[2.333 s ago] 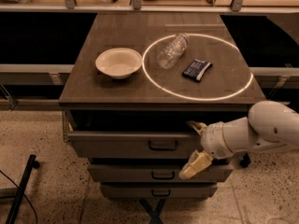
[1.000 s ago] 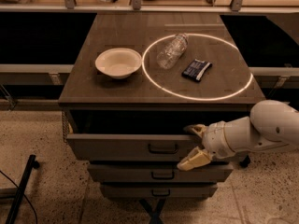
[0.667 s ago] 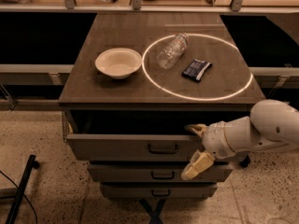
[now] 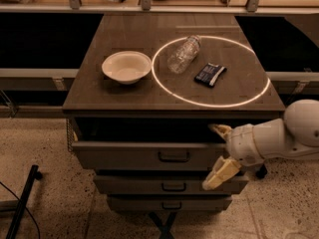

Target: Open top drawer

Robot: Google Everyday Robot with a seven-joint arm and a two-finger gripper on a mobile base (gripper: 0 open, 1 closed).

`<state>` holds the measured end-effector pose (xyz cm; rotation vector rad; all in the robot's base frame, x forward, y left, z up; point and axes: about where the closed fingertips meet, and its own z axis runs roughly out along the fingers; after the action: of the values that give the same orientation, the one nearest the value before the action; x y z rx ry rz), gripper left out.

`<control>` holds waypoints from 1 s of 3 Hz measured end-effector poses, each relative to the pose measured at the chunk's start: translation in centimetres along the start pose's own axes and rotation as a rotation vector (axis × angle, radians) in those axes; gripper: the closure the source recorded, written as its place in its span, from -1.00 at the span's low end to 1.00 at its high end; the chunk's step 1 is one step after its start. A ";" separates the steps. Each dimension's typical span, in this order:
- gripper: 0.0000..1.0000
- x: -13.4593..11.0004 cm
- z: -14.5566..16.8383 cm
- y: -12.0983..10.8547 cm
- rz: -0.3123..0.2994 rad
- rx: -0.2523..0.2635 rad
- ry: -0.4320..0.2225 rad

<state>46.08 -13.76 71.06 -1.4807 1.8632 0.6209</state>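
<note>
The top drawer (image 4: 129, 155) is a wide grey-beige panel with a small dark bail handle (image 4: 174, 157) at its centre. It stands pulled out a little from under the cabinet top, with a dark gap above it. My gripper (image 4: 218, 152) is at the drawer's right end, to the right of the handle and not on it. Its two cream fingers are spread apart, one (image 4: 219, 130) above the drawer front, the other (image 4: 219, 174) below it. It holds nothing.
Two narrower drawers (image 4: 164, 184) sit below. On the cabinet top (image 4: 124, 93) lie a white bowl (image 4: 126, 66), a clear plastic bottle (image 4: 183, 53) on its side and a dark snack packet (image 4: 210, 74) inside a projected light ring. A black pole (image 4: 22, 203) leans at the lower left.
The gripper has shifted slightly to the right, still at the drawer's right end. The drawer stands pulled out as before.
</note>
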 end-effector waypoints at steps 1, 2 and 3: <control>-1.00 -2.1 -5.9 0.6 -0.044 -0.008 -0.037; -1.00 -2.2 -5.9 0.6 -0.045 -0.011 -0.038; -1.00 -1.8 -5.5 0.7 -0.035 -0.023 -0.021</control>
<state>44.48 -16.31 76.01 -1.5126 1.8155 0.6411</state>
